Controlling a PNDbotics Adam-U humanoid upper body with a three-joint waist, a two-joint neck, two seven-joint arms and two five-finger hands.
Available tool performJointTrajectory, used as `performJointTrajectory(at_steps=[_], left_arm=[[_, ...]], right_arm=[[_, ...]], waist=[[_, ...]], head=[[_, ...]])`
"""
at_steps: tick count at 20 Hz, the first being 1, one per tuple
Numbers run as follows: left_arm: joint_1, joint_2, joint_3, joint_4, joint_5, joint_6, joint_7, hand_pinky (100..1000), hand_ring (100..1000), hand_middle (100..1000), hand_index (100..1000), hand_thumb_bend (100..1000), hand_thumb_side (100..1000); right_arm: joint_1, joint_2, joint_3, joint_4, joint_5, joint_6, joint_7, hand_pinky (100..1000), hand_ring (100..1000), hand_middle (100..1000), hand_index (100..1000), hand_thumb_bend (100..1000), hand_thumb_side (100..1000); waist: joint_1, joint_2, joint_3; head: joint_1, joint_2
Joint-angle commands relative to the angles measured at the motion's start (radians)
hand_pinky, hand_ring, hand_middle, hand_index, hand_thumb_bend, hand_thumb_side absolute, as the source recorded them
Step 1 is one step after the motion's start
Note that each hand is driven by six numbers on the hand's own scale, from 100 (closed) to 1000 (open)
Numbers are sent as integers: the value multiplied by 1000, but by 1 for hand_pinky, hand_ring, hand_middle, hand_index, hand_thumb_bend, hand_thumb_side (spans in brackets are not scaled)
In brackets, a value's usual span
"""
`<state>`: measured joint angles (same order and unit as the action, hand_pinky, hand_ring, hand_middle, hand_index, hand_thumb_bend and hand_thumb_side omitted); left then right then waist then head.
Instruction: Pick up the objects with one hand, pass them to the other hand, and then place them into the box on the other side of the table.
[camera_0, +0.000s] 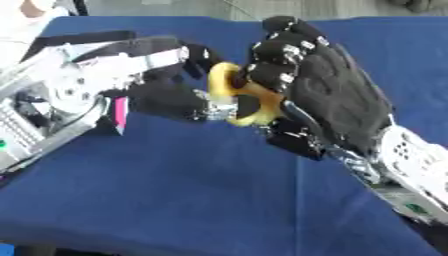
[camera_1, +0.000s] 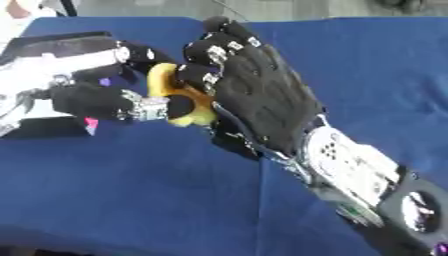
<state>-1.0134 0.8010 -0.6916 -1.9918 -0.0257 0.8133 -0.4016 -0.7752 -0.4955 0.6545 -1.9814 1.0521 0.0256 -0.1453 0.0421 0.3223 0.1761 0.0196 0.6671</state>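
Observation:
A yellow and orange ring-shaped object (camera_0: 229, 84) is held up over the blue table (camera_0: 192, 190), between my two hands at the middle of the view. My right hand (camera_0: 337, 97) reaches in from the lower right, and its fingers (camera_0: 273, 52) curl over the ring's right side. From the left comes my left hand (camera_0: 162, 97), with a finger above and the thumb (camera_1: 105, 102) below pinching the ring's left side. Most of the ring's right half is hidden behind the right hand's fingers.
My white and grey left arm reaches in over the left edge of the table. A small pink thing (camera_0: 120, 114) shows under my left hand. Blue cloth stretches across the front and the far right (camera_0: 402, 45).

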Motion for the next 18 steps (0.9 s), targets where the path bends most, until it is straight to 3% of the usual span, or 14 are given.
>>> performJointTrajectory(at_steps=[1, 5, 10, 11, 12, 15, 18], left_arm=[[-23, 12, 6, -8, -5, 68, -72, 877, 889, 827, 933, 501, 755], [-26, 3, -1, -8, 20, 83, -79, 856, 871, 793, 902, 451, 762], [-13, 8, -6, -8, 79, 93, -101, 847, 830, 726, 820, 239, 729], [-11, 8, -6, -8, 87, 94, -104, 824, 794, 677, 787, 138, 649], [-9, 9, -8, -8, 94, 94, -107, 802, 763, 640, 760, 100, 588], [-2, 15, -12, -8, 100, 94, -117, 770, 696, 556, 692, 100, 370], [2, 17, -11, -8, 102, 94, -118, 712, 588, 439, 569, 100, 245]], right_arm=[[-22, -2, -3, -19, 12, -12, -5, 808, 564, 391, 494, 168, 100], [-26, 0, 1, -19, 17, -21, -7, 808, 563, 390, 493, 167, 100], [-27, -1, 1, -19, 24, -22, -8, 808, 563, 388, 493, 164, 100], [-27, -1, 2, -19, 25, -23, -8, 808, 562, 388, 492, 164, 100], [-27, -1, 2, -19, 28, -24, -10, 809, 563, 387, 492, 163, 100], [-27, -2, 2, -19, 37, -25, -12, 810, 563, 387, 492, 163, 100], [-27, -3, 4, -19, 46, -25, -10, 811, 566, 389, 494, 163, 100]], waist=[[3, -33, 1], [3, -33, 0], [3, -32, -1], [2, -32, -1], [2, -31, -2], [2, -31, -3], [1, -31, -3]], head=[[3, -3], [1, -3], [3, 3], [3, 4], [4, 5], [5, 5], [5, 4]])
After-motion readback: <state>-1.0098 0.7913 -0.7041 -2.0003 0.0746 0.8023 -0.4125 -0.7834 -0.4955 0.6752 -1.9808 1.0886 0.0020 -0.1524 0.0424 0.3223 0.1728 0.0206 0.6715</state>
